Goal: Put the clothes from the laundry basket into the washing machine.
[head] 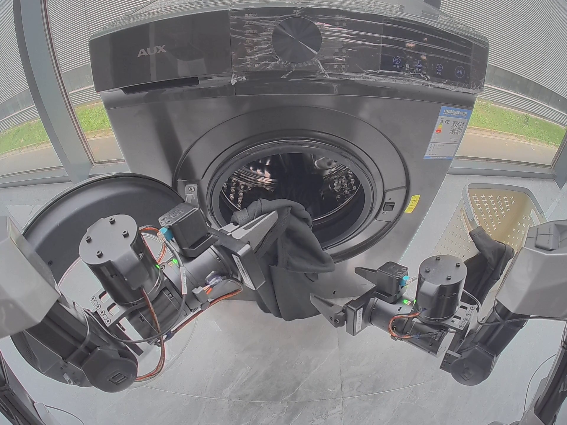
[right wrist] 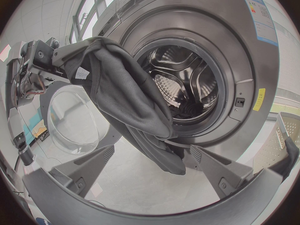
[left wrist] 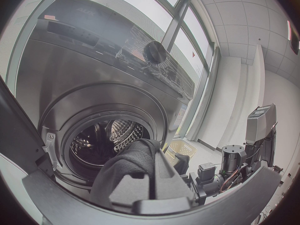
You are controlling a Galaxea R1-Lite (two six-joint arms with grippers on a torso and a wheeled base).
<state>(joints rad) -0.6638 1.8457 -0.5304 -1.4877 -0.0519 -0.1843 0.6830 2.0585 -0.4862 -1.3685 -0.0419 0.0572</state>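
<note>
1. Grey floor tiles and tall windows surround the washing machine. Its door stands swung wide beside the left arm.
2. The left gripper has its fingers pinched together on a dark garment. Fabric folds over the fingertips, so the exact clamp spot is hidden.
3. The garment hangs down from this gripper, just in front of the drum opening. Whether it touches the rim cannot be made out.
4. Beyond the left gripper's tips, low inside the drum, lies a dark heap, probably clothing.
5. The right gripper is spread wide and holds nothing. The garment's lower hem is just beside its fingertips.
6. Behind the right gripper stands the laundry basket, partly cut off by the arm. Another dark piece is draped over its rim.
</note>
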